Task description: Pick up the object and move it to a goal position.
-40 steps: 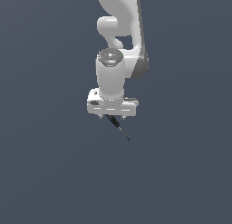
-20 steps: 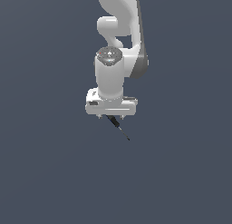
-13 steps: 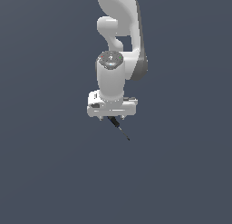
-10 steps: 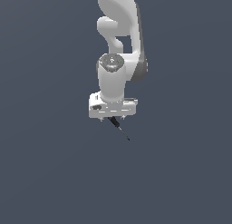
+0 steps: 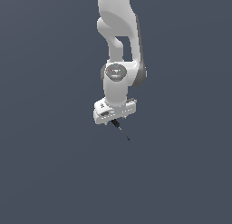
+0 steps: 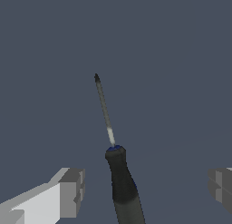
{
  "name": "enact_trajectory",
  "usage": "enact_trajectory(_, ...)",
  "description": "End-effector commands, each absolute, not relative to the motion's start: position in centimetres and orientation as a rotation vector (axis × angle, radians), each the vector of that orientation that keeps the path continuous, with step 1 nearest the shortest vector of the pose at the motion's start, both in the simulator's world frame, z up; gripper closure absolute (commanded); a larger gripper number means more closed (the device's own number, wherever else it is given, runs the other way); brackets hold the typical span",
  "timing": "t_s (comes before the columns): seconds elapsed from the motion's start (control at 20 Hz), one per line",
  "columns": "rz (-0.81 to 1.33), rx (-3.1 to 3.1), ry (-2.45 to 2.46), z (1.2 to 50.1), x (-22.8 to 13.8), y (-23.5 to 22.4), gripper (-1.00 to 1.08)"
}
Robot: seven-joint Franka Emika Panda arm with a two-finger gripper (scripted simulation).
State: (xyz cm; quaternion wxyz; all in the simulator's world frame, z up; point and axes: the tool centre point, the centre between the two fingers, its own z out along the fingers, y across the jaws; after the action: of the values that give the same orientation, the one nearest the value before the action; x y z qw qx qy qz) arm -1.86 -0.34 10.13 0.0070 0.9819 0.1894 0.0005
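Exterior view, frame centre: the white tool (image 5: pixel 114 120) points downward, its fingers (image 6: pixel 68 191) spread wide on either side of the black rod (image 6: pixel 118 175), touching neither.

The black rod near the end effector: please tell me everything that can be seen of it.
The black rod looks like a small screwdriver: a thick, dark, matte handle with a thin blue ring at its top, then a slim grey shaft narrowing to a dark tip. In the wrist view it lies between the two fingers, which stand wide apart and do not touch it. In the exterior view it slants out from under the end effector, toward that view's lower right.
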Motion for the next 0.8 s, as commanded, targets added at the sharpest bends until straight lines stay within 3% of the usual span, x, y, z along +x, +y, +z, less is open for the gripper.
enact_trajectory(0.0,0.001,3.052,0.697,9.1,-2.3,0.0,-0.92)
enact_trajectory(0.75,0.0,2.988,0.971,6.5,-3.7,1.1,-0.92)
